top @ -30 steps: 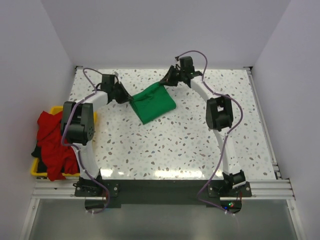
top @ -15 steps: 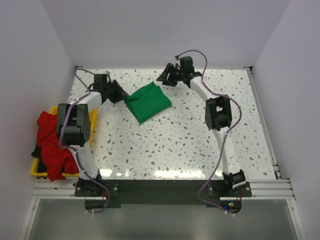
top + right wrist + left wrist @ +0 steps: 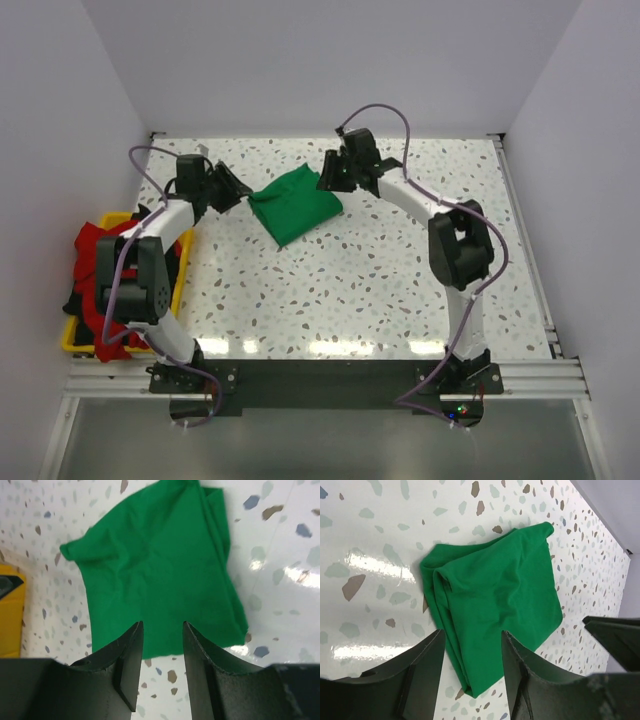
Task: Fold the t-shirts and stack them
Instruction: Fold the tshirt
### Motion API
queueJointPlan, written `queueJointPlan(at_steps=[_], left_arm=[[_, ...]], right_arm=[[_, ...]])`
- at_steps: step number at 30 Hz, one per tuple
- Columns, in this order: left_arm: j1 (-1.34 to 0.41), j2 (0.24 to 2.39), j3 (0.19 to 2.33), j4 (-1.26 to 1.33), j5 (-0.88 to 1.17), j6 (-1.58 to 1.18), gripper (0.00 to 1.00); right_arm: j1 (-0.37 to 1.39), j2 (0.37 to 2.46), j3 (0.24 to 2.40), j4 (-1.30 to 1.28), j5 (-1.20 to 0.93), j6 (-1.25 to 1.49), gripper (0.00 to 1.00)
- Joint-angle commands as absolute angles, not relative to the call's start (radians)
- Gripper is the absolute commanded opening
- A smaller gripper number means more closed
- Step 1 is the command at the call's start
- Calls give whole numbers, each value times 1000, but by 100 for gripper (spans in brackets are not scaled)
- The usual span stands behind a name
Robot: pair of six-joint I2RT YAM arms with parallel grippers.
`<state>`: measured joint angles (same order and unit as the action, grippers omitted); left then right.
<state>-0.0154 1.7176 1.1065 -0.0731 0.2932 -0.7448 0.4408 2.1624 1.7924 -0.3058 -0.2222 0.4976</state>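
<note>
Since a second ago both claws have let go of the green t-shirt (image 3: pixel 295 205), which now lies a little further left than it did, and the left arm (image 3: pixel 150 265) has swung back toward the bin side while the right arm (image 3: pixel 455 250) has bent its elbow outward. We see the speckled white desk (image 3: pixel 350 290) carrying everything, with the two arms reaching from the near edge toward its far half. At the desk's left edge sits the yellow bin (image 3: pixel 70 342), heaped with a red shirt (image 3: pixel 92 245) and, beneath it, a black shirt (image 3: pixel 72 300) that we can only partly make out; the left arm crosses in front of that heap. The green t-shirt rests flat on the desk at the far centre, folded into a rough, tilted square with stacked layers showing along one edge. We find the left claw (image 3: pixel 235 192) just beside the shirt's left corner, jaws well apart and holding nothing; its wrist view shows the shirt lying on the desk beyond the wide gap of the left claw (image 3: pixel 471 637). The right claw (image 3: pixel 325 178) hangs over the shirt's far corner, its jaws parted less widely and likewise empty, and through the gap of the right claw (image 3: pixel 161 627) we see the green cloth lying below.
</note>
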Motion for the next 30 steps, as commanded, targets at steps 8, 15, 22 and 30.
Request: queueJointPlan(at_steps=[8, 15, 22, 30], left_arm=[[-35, 1574, 1048, -44, 313, -747, 52], [-35, 1566, 1046, -58, 331, -733, 51], [-37, 1560, 1022, -55, 342, -732, 50], [-80, 1493, 925, -43, 319, -738, 50]], right_arm=[[633, 2189, 1792, -357, 83, 287, 40], [653, 2381, 1954, -510, 118, 250, 51], [696, 2450, 2033, -632, 164, 201, 64], [735, 2245, 1639, -586, 202, 250, 68]])
